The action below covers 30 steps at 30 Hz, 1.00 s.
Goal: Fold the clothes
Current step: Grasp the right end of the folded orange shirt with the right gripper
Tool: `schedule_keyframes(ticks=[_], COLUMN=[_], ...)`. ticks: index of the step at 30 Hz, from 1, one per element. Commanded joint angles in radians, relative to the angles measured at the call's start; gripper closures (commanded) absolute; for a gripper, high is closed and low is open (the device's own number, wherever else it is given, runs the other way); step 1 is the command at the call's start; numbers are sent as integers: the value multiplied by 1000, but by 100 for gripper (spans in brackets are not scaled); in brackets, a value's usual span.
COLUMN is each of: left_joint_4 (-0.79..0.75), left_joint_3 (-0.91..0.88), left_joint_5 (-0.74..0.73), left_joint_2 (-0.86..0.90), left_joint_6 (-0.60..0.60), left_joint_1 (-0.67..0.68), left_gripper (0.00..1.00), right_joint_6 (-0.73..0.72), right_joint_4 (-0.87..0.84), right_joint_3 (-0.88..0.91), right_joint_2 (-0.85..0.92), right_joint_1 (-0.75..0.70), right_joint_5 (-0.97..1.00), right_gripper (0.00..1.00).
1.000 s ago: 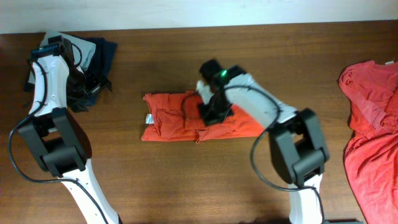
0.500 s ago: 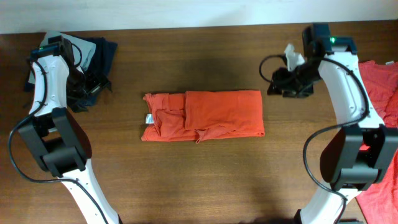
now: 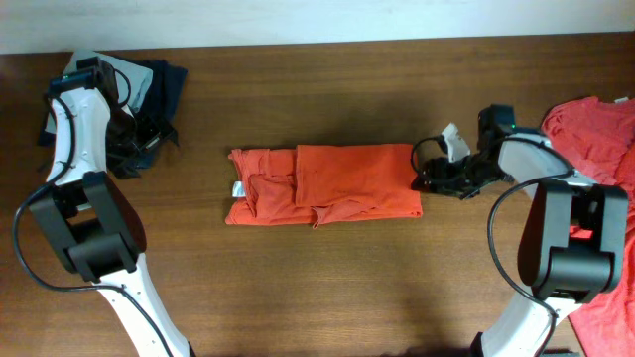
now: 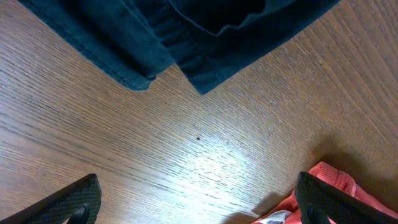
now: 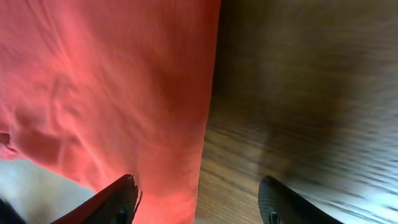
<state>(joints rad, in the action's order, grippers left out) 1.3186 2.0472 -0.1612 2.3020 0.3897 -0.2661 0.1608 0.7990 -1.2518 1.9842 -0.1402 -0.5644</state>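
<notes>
Two orange-red shirts: one partly folded T-shirt [image 3: 322, 185] and one loose T-shirt [image 3: 595, 169], the latter well apart behind the right fingers. The right gripper [image 5: 196, 208] stands released, with the partly folded T-shirt's edge between its fingers [image 5: 121, 199], ungripped. The left gripper [image 4: 199, 208] gapes over bare table [image 4: 205, 155], with one navy garment [image 4: 186, 37] beyond its fingertips.

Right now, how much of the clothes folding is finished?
Begun: one orange-red T-shirt lies only partly folded, its left half still rumpled, in the middle of the table. In hand: nothing. The right jaws stand open at that shirt's right edge, and the left jaws hang open near the dark navy garment. Left: a second T-shirt lies crumpled and unfolded at the table's right end.
</notes>
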Motion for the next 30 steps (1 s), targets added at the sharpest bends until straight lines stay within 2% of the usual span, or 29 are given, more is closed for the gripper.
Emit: schedule_keyframes(ticks=[1,5,16,22,23,24,26,28,30], left_joint_4=[-2,-2,-2,-2,-2,-2,-2,-2,-2], left_joint_3=[13,13,13,13,13,13,13,13,13], left_joint_5=[0,0,0,0,0,0,0,0,0], left_joint_2=[-6,-6,-6,-6,-6,-6,-6,-6,-6], left_joint_6=[6,6,6,6,6,6,6,6,6], left_joint_1=[-2,-2,-2,-2,-2,-2,-2,-2,-2], left_gripper=[1,1,1,1,1,1,1,1,1], right_joint_6=[-6,-66,-91,-91,-91,-91,-91,-91,-90], right_joint_4=[-31,-71,-142,-139,-137,-134,-129,-113,-97], right_joint_3=[20,20,19,18,18,18,17,10,2], right_joint_2=[3,3,37,36,36,36,36,36,36], right_joint_1=[16,31,127,93,81,63,31,-7,-53], right_joint_5=[-53,-56,-67,-26,-25,-26,-26,-26,-26], right_gripper=[33,33,34,50,57,73,91,96,96])
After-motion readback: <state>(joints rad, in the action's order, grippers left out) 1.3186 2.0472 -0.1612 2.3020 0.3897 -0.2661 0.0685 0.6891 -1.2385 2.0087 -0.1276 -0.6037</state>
